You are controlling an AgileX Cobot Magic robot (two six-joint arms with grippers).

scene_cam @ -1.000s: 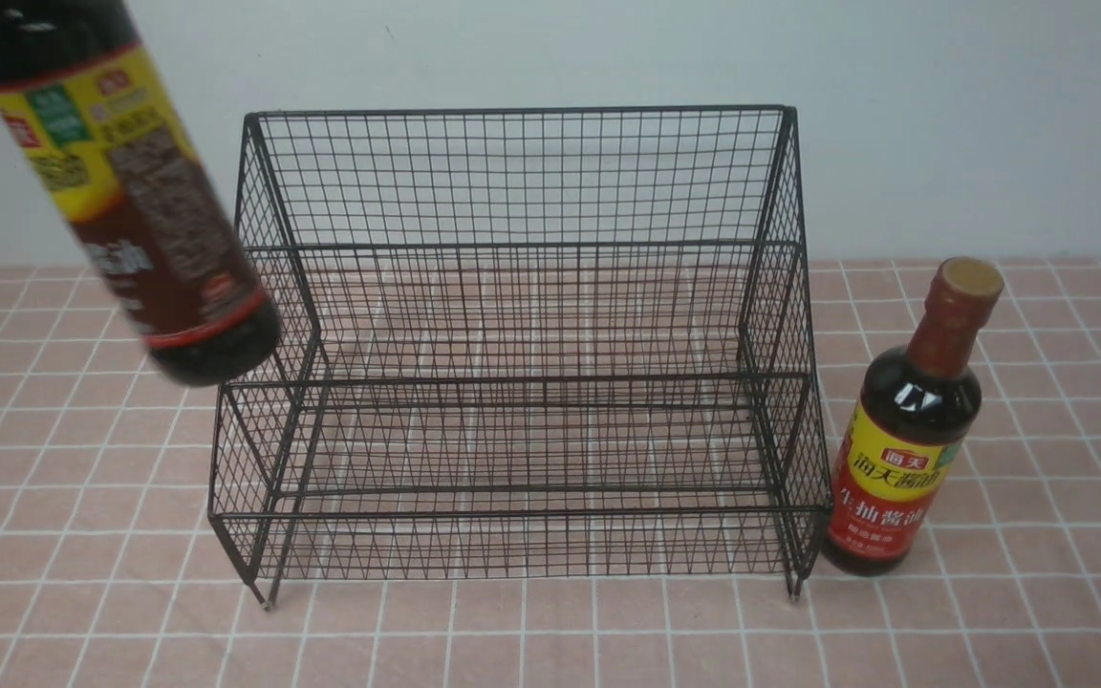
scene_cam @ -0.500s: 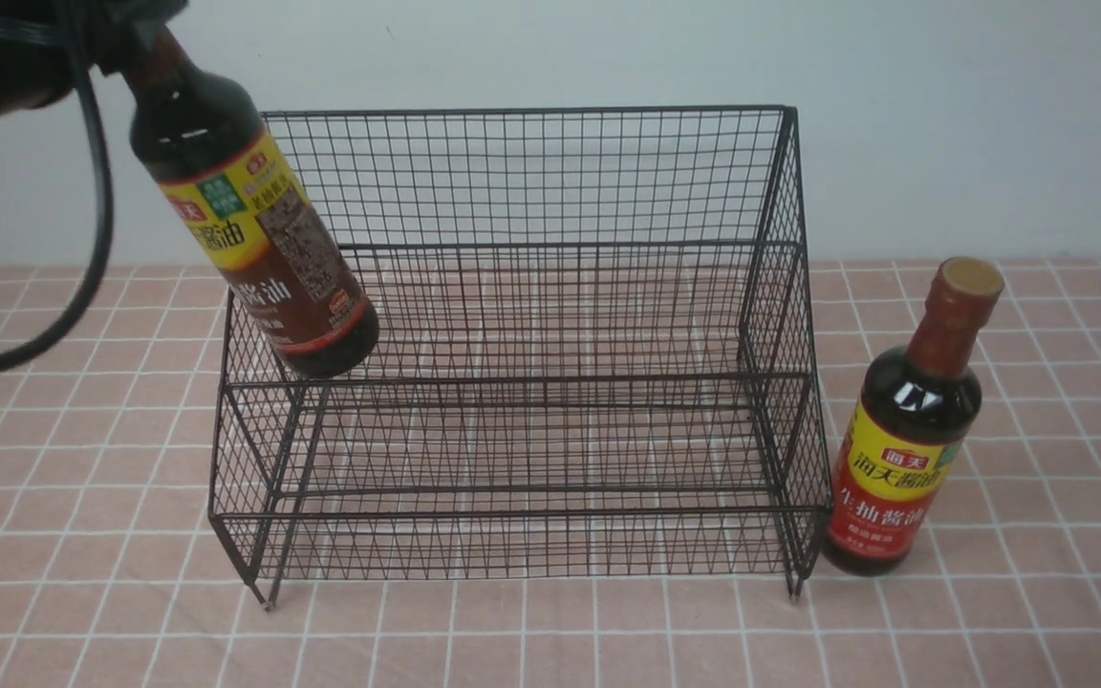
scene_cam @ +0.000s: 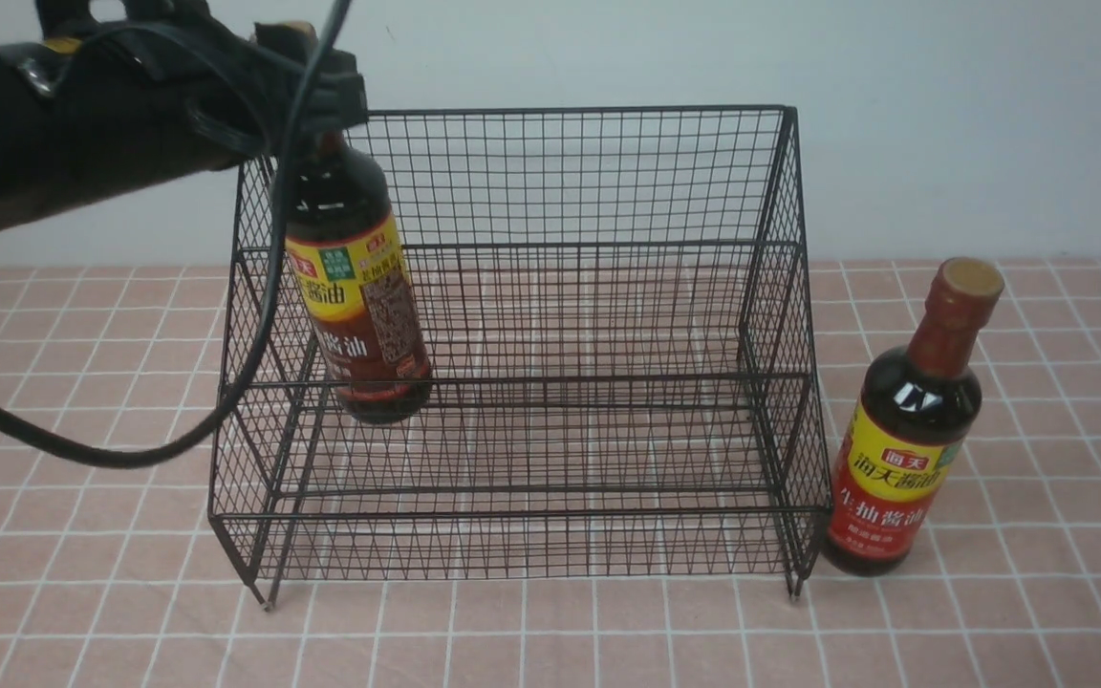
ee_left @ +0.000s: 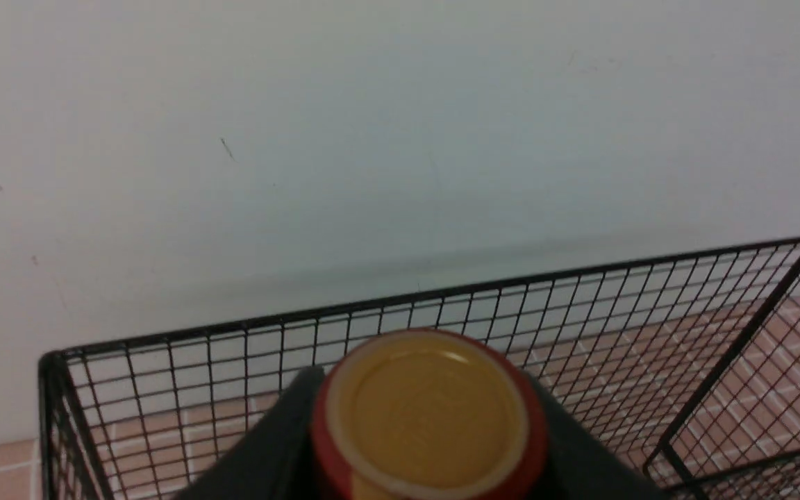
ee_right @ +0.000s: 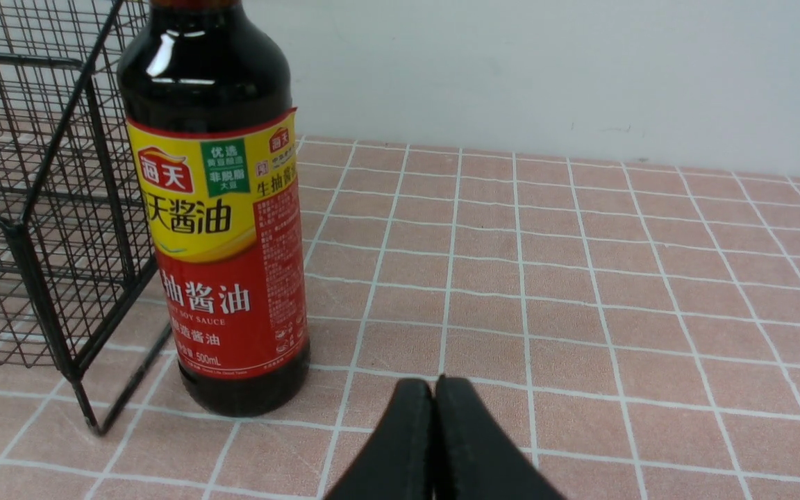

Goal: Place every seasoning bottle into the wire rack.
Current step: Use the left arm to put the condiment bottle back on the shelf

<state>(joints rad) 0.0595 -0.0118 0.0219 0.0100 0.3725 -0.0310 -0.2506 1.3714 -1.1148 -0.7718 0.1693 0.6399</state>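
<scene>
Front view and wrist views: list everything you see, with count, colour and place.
wire rack: one, black, middle of the tablecloth.
brown-label bottle: one, dark with yellow-and-brown label, slightly tilted inside the rack's left end.
red-label bottle: one, dark with yellow-and-red label, upright on the cloth beside the rack's right end.
tablecloth: one, pink with white grid, under everything.
wall: one, pale grey, behind the rack.
cable: one, black, hanging before the rack's left side.
left gripper: one, black, closed on the brown-label bottle's neck.
right gripper: one, black, shut and empty, low near the red-label bottle.
</scene>
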